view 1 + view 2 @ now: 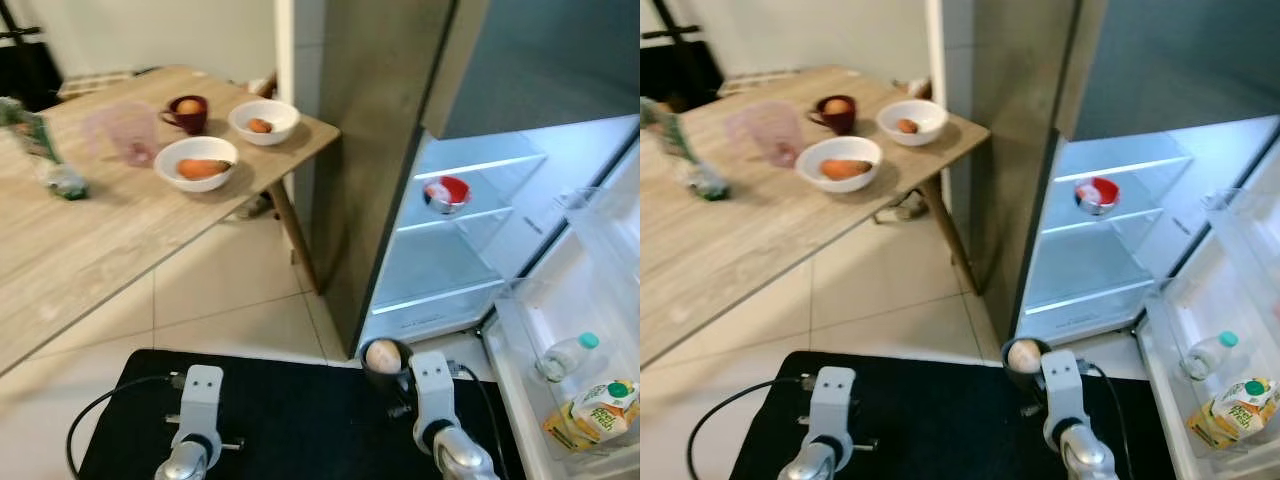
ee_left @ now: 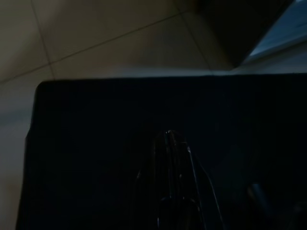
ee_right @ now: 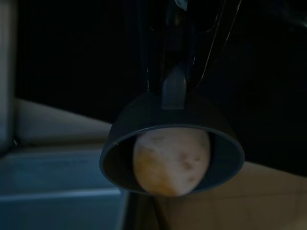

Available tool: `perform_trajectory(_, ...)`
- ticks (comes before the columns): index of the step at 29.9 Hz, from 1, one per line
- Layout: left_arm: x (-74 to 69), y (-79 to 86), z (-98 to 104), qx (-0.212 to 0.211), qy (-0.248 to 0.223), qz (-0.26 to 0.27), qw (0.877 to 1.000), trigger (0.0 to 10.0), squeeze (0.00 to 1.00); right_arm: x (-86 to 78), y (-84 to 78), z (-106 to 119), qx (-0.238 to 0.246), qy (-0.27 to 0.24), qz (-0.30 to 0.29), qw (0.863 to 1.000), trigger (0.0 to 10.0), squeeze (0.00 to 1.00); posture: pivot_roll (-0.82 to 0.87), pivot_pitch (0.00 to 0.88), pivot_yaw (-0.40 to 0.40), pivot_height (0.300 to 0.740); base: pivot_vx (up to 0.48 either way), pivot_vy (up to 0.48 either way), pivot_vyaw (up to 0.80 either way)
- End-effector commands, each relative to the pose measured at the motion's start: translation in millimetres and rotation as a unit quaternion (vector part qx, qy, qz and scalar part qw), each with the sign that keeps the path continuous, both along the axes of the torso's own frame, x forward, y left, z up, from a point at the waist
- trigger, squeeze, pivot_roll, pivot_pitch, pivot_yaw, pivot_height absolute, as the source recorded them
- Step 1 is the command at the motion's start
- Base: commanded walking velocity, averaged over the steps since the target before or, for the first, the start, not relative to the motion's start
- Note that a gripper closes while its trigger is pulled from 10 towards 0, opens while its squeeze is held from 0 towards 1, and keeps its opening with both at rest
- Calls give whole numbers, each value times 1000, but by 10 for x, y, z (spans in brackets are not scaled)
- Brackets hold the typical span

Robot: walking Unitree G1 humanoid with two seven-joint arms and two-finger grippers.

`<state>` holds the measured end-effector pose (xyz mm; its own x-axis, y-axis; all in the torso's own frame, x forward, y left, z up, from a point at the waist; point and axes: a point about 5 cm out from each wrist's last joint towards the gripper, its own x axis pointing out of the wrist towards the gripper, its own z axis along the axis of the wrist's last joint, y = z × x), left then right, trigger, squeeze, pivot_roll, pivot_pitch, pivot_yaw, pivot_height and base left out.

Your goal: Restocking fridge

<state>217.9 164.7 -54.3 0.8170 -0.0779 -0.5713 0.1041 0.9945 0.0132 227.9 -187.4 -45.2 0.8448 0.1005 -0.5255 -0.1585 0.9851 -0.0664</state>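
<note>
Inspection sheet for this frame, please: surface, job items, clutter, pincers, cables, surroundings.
Surface: wooden table at left.
Job's things: dark cup with a potato; open fridge, red-lidded container on a shelf; bottle and carton in the door.
Clutter: two white bowls, maroon mug, pink cup.
Pincers: right pincer shut on the cup handle; left pincer idle, shut.
Cables: black cable by left arm.
Surroundings: tiled floor.

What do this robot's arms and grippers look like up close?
Both arms are silver metal ending in pale grey, boxy wrist blocks with small dark holes. A black cable loops off the left arm; another runs beside the right arm. The left gripper has long black fingers.
</note>
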Motion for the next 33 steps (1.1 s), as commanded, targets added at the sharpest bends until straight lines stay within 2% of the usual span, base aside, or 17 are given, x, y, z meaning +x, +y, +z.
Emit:
perform_trajectory(1, -52, 24, -34, -1, 10, 5, 1000, 10000, 0, 30, 6, 22, 3, -8, -7, 1000, 10000, 0, -96, 116, -6, 736, 311, 0, 0)
perform_trajectory(22, -73, 8, -51, 3, 18, -14, 1000, 10000, 0, -6, -31, 2, -1, -3, -14, 1000, 10000, 0, -106, 114, 1, 736, 310, 0, 0)
perform_trajectory(26, -93, -39, -78, 7, 32, -28, 999, 10000, 0, -14, -36, -3, -1, -1, -15, 1000, 10000, 0, -107, 113, 1, 736, 0, 0, 0)
perform_trajectory(33, -98, -63, -72, 2, 24, -37, 999, 10000, 0, -23, -38, -10, -2, 1, -16, 1000, 10000, 0, -114, 102, 2, 736, 0, 0, 0)
